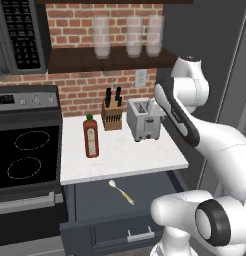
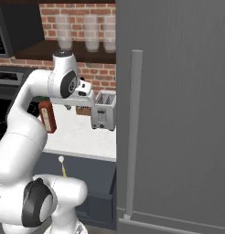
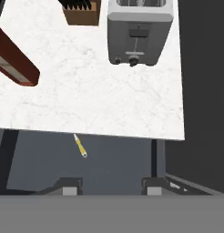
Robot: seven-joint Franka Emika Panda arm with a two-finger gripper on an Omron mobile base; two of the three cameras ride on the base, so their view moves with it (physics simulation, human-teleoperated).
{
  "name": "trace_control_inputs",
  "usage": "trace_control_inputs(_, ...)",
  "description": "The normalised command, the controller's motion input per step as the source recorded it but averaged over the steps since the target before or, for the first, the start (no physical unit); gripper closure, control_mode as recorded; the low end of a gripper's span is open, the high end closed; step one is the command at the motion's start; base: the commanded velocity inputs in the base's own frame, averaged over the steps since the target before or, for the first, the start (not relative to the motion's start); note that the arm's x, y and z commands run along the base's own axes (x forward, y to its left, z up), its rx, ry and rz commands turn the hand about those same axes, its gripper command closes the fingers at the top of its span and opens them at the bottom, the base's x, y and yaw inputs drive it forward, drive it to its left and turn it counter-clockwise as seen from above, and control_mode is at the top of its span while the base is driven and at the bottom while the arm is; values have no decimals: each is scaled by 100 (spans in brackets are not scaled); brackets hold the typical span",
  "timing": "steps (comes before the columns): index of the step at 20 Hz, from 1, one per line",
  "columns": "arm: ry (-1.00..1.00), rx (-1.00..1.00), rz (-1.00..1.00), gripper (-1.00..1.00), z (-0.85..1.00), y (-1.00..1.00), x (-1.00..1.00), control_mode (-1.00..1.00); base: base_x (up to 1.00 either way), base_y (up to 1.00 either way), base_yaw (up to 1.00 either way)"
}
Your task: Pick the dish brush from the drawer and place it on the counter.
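We are seeing the brush (image 1: pixel 121 192) lying flat on the floor of the open drawer (image 1: pixel 95 200), its whitish head pointing back toward the worktop (image 1: pixel 125 155) and its yellow handle pointing out toward the drawer front. It is lying just in front of the worktop's front edge, roughly under the middle of the slab, and nothing is touching it. In the hand view the brush (image 3: pixel 80 146) is lying just below the worktop (image 3: pixel 100 100) edge, and in the right base view it (image 2: pixel 62 166) is peeking out beside the arm.

The tool (image 3: pixel 109 187) is hanging high above the drawer (image 3: pixel 114 164), well apart from the brush, looking down on it. Its two fingertips (image 3: pixel 71 187) are standing wide apart with nothing between them, so we are calling it open and empty.

On the worktop, a red bottle (image 1: pixel 91 136) is standing upright near the left edge, beside the stove (image 1: pixel 27 155). A knife block (image 1: pixel 111 114) is standing at the back against the brick wall, and a toaster (image 1: pixel 143 119) is sitting just to its right. The drawer's silver handle (image 1: pixel 140 234) is showing on its front.
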Motion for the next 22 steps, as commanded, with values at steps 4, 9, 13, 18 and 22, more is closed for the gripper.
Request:
trace_control_inputs(4, -3, 0, 0, -100, 0, 0, 0, -100, 0, 0, 0)
trace_control_inputs(9, -5, 0, 0, -100, -2, 0, -33, -100, 0, 0, 0)
trace_control_inputs(13, -13, 0, 0, -100, -23, 0, -74, -100, 0, 0, 0)
trace_control_inputs(18, -2, 0, 0, -100, -35, 0, -55, -100, 0, 0, 0)
trace_control_inputs(22, 0, -1, 0, -100, -28, 0, -19, -100, 0, 0, 0)
